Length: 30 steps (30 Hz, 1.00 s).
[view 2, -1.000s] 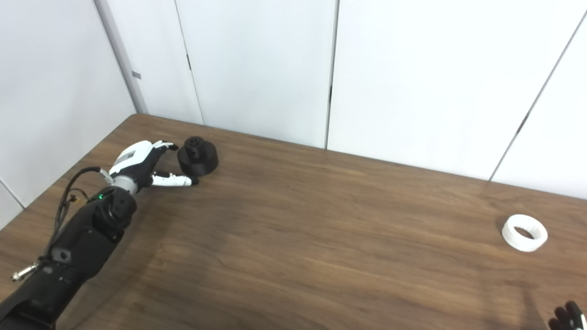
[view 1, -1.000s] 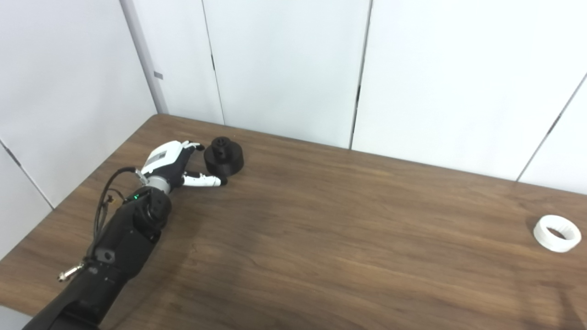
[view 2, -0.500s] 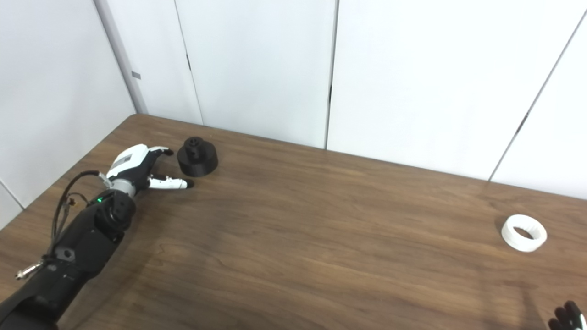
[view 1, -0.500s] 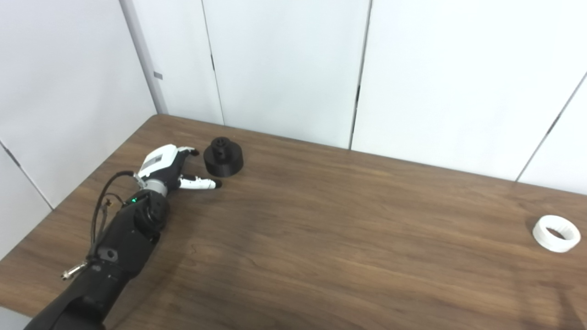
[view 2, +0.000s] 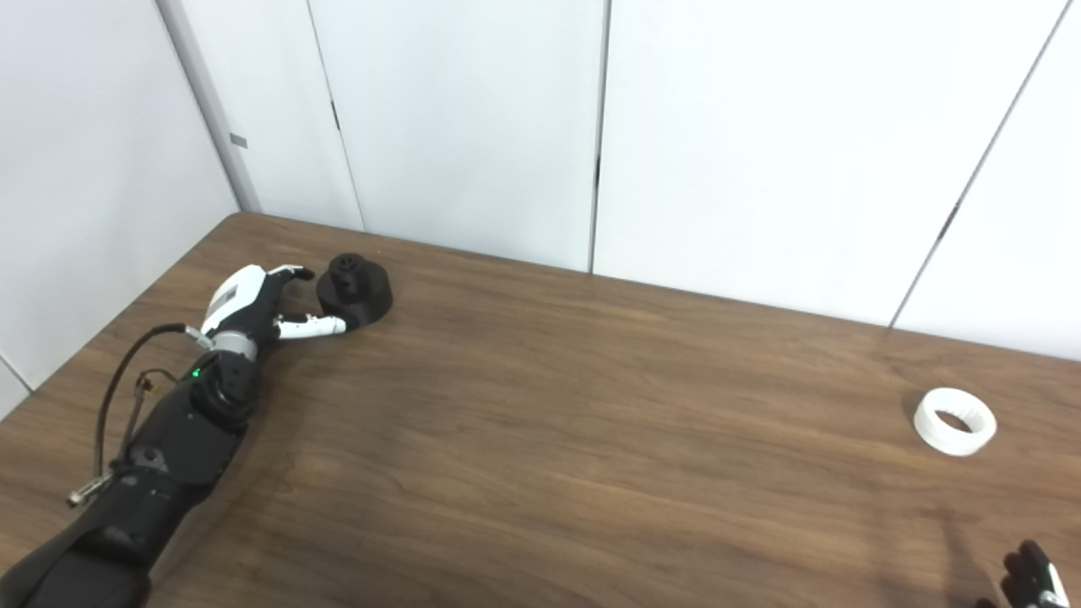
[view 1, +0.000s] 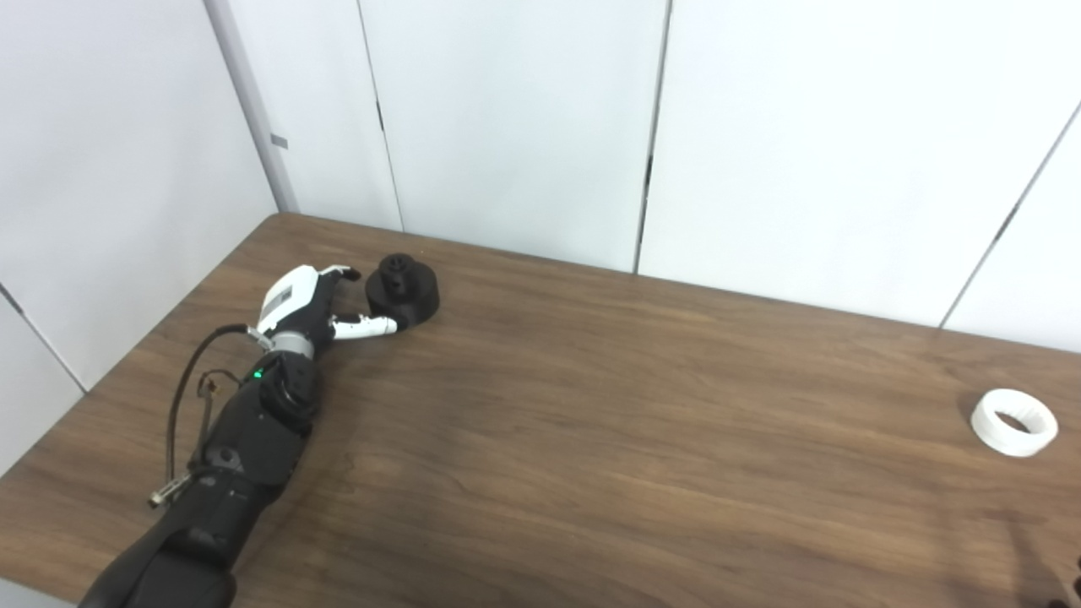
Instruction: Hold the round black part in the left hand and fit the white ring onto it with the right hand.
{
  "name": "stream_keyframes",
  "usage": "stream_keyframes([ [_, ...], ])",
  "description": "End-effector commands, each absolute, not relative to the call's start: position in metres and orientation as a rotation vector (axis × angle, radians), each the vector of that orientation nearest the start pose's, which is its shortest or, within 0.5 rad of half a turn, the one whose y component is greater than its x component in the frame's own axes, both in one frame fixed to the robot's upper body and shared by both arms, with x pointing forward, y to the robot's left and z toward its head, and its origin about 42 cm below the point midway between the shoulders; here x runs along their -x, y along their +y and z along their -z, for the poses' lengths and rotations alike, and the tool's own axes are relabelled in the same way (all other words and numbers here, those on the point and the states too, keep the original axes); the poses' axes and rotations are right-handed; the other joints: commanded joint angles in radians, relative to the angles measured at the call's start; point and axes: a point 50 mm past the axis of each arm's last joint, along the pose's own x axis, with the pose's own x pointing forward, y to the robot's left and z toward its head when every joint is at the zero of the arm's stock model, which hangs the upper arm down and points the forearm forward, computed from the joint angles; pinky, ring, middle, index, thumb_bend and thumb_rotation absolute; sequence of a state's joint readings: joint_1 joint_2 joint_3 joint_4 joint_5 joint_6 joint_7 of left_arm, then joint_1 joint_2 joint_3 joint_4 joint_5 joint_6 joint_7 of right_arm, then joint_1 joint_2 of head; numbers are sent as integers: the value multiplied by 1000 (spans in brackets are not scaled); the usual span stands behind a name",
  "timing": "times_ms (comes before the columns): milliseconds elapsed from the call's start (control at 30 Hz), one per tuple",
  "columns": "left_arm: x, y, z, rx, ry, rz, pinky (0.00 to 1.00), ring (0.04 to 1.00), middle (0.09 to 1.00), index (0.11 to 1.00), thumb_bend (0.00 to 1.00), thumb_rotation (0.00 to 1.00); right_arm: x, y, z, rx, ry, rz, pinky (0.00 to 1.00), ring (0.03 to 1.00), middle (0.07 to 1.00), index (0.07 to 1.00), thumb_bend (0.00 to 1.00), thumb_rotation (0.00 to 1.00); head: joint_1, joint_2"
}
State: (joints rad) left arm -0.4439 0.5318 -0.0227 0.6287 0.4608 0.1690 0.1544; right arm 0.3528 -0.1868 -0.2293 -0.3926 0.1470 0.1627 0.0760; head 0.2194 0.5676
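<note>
Left eye view
- Left hand (view 1: 306, 297): low on the bench (view 1: 591, 422) at the far left corner, holding nothing; fingers (view 1: 344, 272) spread, the thumb reaching out toward the right.
- Round black part (view 1: 403, 289): standing on the bench just past the fingertips; the thumb tip meets its lower edge, the upper fingers end just short of its left side. Contact by the upper fingers cannot be told.
- White ring (view 1: 1013, 421): flat on the bench near the right edge, well apart from the left fingers.
- Right hand (view 1: 1071, 588): only a dark sliver at the bottom right corner.

Right eye view
- Right hand (view 2: 1028, 577): dark fingertips (view 2: 1023, 560) showing at the bottom right corner, nearer than the white ring (view 2: 955, 420) and apart from it; whether they are spread or curled cannot be told.
- Left hand (view 2: 253, 301): fingers apart, cupped beside the round black part (view 2: 355, 290), not closed round it.
- Wall panels (view 2: 473, 127): white, behind the bench.
</note>
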Motion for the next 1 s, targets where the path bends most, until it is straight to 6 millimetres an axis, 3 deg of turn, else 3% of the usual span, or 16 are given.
stream_keyframes([
  [0,-428,431,-164,-1002,203,-335,994,943,892,814,1000,444,-163,-329,-139,125,61,160,1000,1000,980,969,641,1000,-1,2],
  [267,-438,426,-161,-1050,229,-298,1000,965,911,836,1000,456,-164,-328,-138,120,62,160,997,1000,980,966,639,1000,-8,-1],
  [433,-441,422,-160,-1058,240,-282,1000,957,912,823,1000,449,-165,-328,-138,115,55,165,923,1000,972,962,641,1000,-8,-2],
  [967,-451,415,-162,-1018,189,-281,1000,962,903,817,1000,424,-164,-326,-139,134,67,157,945,1000,971,954,623,1000,-18,0],
])
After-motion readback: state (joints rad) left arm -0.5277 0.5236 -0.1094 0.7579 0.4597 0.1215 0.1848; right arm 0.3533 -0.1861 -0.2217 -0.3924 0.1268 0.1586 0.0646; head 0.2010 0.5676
